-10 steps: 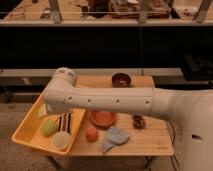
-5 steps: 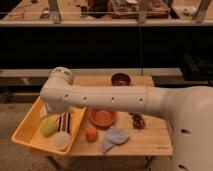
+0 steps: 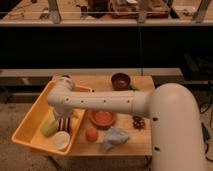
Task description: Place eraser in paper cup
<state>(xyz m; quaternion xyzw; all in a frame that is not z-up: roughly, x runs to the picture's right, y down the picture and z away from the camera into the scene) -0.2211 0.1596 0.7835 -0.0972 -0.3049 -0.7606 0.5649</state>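
Descent of the arm, camera view: over the last second the end effector [image 3: 63,116] has sunk lower into the yellow tray [image 3: 34,121], jaws spread wide and holding nothing. We find the eraser [image 3: 64,125] unmoved, flat on the tray floor just beneath it, with the paper cup [image 3: 61,141] just beside it. We judge the grasp imminent and the transfer not yet begun.

A yellow tray [image 3: 29,134] sits at the left end of the wooden counter [image 3: 144,146], with a yellow-green oblong object [image 3: 49,129] lying in it. An orange bowl [image 3: 103,119] stands mid-counter. An orange ball [image 3: 91,134] and a crumpled grey-blue cloth [image 3: 115,139] lie nearer, and a maroon bowl [image 3: 120,80] sits at the back.
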